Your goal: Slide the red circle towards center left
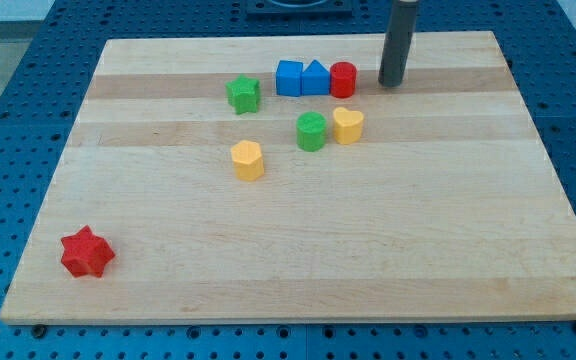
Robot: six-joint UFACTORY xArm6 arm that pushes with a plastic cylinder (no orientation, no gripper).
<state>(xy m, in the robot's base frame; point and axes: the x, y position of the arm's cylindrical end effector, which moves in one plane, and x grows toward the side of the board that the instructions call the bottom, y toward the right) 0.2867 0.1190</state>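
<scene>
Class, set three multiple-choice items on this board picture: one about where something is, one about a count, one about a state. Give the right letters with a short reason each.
1. Where is my tip relative to the red circle?
A. at the view's right of it
B. at the view's left of it
C. below it

2. How many yellow blocks lie on the board?
A. one
B. two
C. four

3. What does the red circle touch?
A. the red star
B. nothing
C. a blue block

Answers: 1 A, a small gap separates them. 2 B, one beside the green circle, one lower left. 3 C, they sit flush in the top row.
</scene>
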